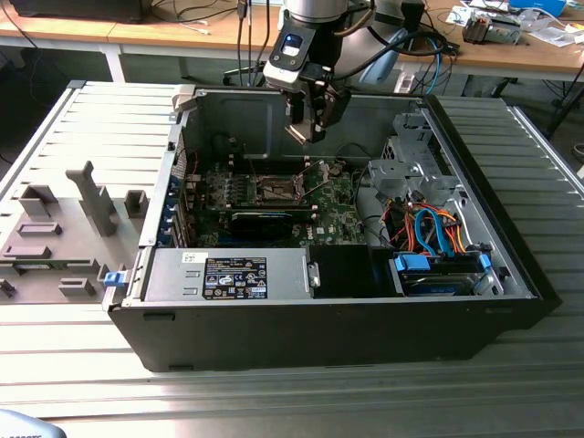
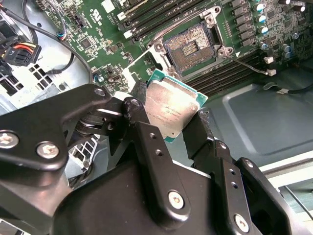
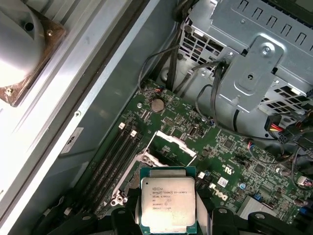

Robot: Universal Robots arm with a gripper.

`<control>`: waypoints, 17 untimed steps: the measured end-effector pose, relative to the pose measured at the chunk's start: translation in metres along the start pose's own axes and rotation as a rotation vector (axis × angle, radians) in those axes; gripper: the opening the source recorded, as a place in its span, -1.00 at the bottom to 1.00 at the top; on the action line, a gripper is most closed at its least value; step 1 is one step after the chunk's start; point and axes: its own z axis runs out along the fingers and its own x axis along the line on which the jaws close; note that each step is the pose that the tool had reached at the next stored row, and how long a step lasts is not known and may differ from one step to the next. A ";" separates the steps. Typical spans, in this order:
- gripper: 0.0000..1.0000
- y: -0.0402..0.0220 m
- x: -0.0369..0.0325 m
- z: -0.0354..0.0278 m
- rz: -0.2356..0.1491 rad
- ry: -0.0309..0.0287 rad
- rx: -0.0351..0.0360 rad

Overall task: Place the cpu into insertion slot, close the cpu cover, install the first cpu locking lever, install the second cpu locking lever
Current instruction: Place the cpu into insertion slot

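- Carrying the cpu [image 2: 171, 108], we're on step one, the placing. The gripper [image 1: 308, 128] hangs inside the case [image 1: 319, 333], above the board [image 1: 333, 217].
- The jaws are closed partway and clamped on the chip. One jaw sits on each of two opposite edges, and the silver face is plain to see in both wrist views.
- The chip sits right at the jaw tips, its far edge poking out past them. Nothing else is touching it.
- The slot [image 2: 190, 47] lies out beyond the jaw tips and below them, well apart from the chip. Its dark centre is bare, with nothing seated in it.
- By our read, the chip isn't over the slot yet. In the second wrist view its edges look skewed against the silver rim.
- So placing is under way and not done, and we judge the cover and lever steps unstarted.
- Seating it will call for care, we reckon:
  - centre the jaws over the slot
  - turn the chip square to the rim
  - bring it level
  - lower it straight down with no sliding, because those contacts look delicate
  - keep hold until it rests flat
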 end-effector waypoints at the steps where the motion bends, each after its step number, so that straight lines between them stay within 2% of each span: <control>1: 0.09 0.0000 0.0000 0.0000 0.003 -0.0002 0.0000; 17: 0.09 0.0000 0.0000 0.0005 0.062 -0.0040 -0.0009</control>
